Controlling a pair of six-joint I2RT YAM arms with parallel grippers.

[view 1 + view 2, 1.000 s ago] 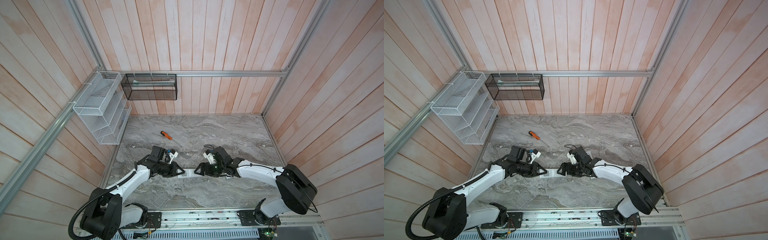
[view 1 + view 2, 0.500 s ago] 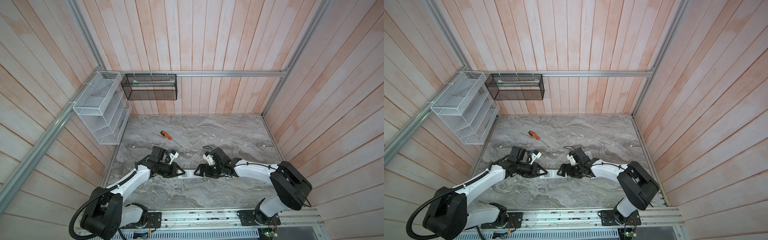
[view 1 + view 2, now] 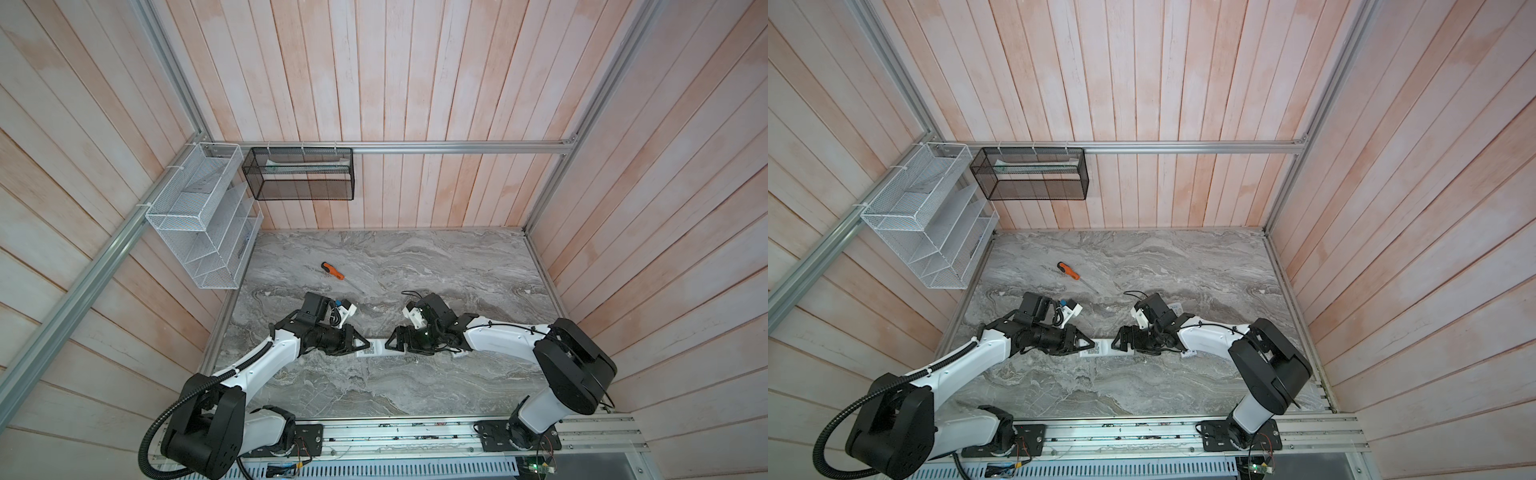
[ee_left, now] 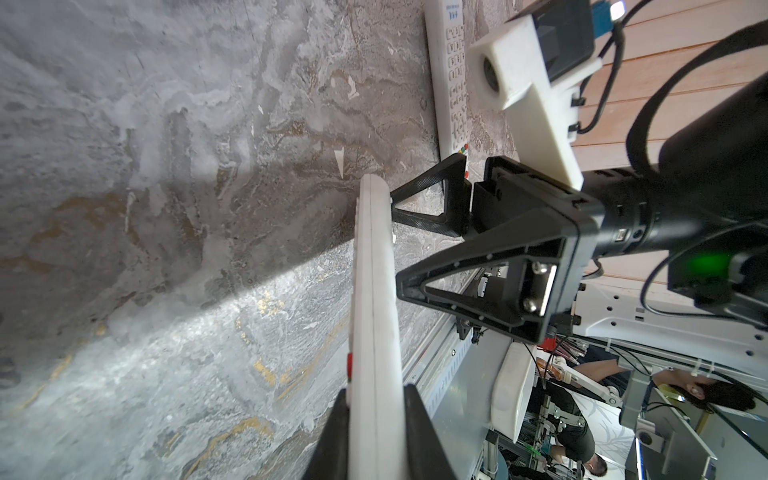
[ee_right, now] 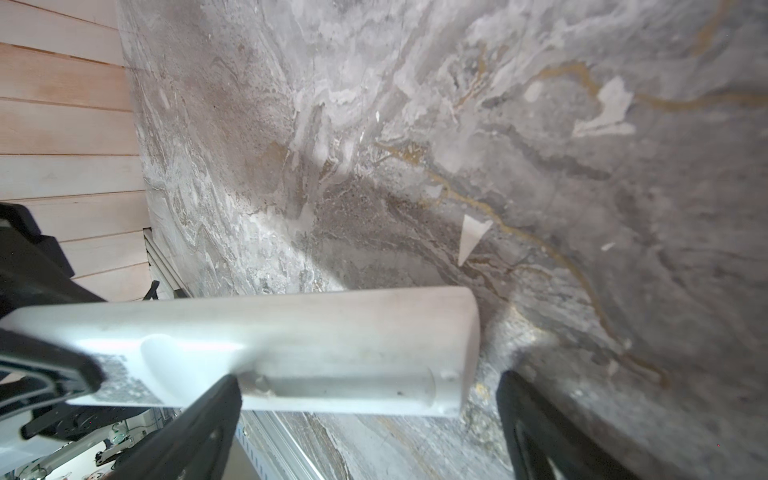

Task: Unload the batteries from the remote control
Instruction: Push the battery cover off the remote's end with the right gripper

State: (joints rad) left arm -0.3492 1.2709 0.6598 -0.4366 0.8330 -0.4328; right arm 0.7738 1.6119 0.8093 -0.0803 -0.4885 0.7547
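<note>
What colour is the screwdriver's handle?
Orange with a black end; the screwdriver shows best in both top views.

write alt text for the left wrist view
The left hand clamps a white remote, seen edge-on along its length; the right hand stands open at its far end. Beyond, a second remote lies buttons up on the grey marble table.

Both arms reach in low, elbows bent, tips almost meeting in the middle. The left end effector is pinched tight on one end of the white remote control. The right end effector stands wide, jaws spread about the other end.
</note>
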